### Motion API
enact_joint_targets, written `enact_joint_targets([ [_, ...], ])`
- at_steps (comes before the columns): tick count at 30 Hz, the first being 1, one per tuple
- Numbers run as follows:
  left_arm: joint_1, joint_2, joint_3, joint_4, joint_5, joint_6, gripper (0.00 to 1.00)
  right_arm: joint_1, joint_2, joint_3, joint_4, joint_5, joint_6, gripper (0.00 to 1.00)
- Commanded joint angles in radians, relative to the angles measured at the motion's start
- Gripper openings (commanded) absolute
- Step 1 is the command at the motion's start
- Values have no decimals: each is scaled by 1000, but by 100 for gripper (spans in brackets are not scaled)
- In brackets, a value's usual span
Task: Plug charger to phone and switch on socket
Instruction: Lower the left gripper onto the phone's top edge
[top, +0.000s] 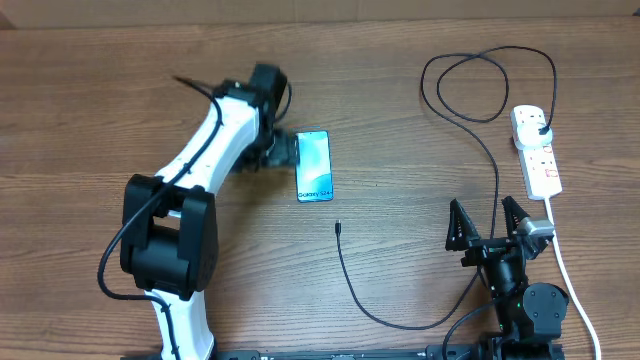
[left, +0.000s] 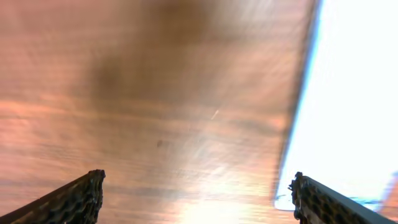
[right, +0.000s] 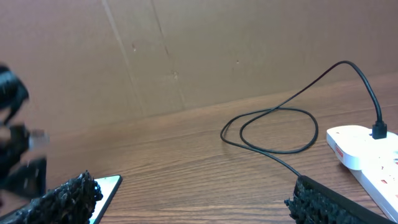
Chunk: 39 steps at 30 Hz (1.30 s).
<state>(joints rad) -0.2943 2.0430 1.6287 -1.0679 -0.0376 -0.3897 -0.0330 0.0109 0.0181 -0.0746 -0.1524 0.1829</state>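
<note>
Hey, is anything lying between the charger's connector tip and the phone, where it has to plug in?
Nothing visible does. Only bare wooden table lies between the charger's connector tip and the near end of the phone. The left gripper sits open at the phone's left side, off that path.

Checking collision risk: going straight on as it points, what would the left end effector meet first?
Likely the brown wooden table, close before the left end effector, just beside the slim light-blue-screened phone; blur hides depth.
</note>
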Motion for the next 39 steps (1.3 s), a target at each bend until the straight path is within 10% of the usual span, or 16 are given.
enact_joint_targets([
  [1, -13, -1, 79, 24, 47, 7, 100, -4, -8, -10, 4, 1, -1, 100],
  [39, -114, 13, -350, 484, 19, -45, 100, -4, -8, -10, 4, 1, -1, 100],
])
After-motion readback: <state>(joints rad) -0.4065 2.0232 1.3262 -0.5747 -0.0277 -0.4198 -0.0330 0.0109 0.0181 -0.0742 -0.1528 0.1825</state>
